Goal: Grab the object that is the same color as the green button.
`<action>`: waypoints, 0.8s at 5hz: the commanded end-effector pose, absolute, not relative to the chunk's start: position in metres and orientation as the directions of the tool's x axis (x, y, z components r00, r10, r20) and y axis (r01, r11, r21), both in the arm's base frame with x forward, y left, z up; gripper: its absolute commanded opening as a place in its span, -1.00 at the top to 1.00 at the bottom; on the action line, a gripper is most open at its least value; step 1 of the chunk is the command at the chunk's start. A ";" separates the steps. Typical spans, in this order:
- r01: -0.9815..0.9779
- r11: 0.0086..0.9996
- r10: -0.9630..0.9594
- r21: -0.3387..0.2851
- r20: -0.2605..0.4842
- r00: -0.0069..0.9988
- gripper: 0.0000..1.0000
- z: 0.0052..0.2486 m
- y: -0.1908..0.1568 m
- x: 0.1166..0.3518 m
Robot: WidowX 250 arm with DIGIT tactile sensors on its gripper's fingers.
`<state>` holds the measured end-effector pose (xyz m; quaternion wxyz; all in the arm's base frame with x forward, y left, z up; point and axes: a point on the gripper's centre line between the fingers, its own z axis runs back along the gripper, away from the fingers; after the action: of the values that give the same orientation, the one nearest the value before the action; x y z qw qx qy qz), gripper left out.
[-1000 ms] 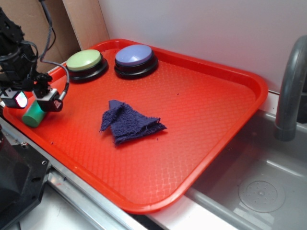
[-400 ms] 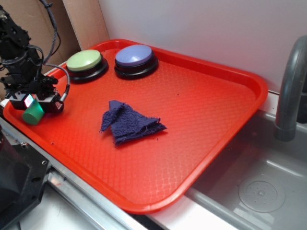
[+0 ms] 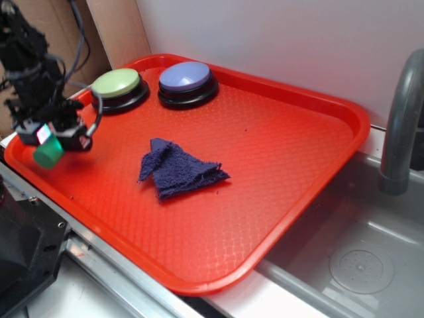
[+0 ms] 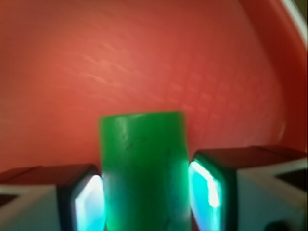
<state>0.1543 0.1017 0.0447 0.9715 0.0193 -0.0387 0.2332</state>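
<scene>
The object, a small green cylinder (image 3: 48,154), is at the left edge of the red tray (image 3: 285,152), and my gripper (image 3: 55,140) is shut on it. In the wrist view the cylinder (image 4: 143,168) fills the gap between the two lit fingertips (image 4: 90,204), which press on both its sides, gripper (image 4: 144,202). The cylinder appears held slightly above the tray floor. The green button (image 3: 116,83) with its pale lime dome stands at the tray's far left corner, behind the gripper.
A blue-lavender button (image 3: 186,77) stands right of the green one. A crumpled dark blue cloth (image 3: 179,169) lies mid-tray. A steel sink (image 3: 361,265) and grey faucet (image 3: 401,126) are to the right. Cardboard stands behind the arm.
The gripper has closed in on the green cylinder and has moved slightly with it. Buttons and cloth have not moved.
</scene>
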 end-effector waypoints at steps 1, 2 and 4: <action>-0.220 0.975 0.220 -0.020 0.168 0.961 1.00 0.109 0.054 0.186; -0.059 0.996 0.070 -0.063 0.191 0.979 1.00 0.130 0.017 0.196; 0.084 0.993 -0.068 -0.081 0.177 0.982 1.00 0.146 -0.016 0.197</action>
<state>0.1993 -0.0191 0.1301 0.9966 -0.0445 -0.0609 -0.0328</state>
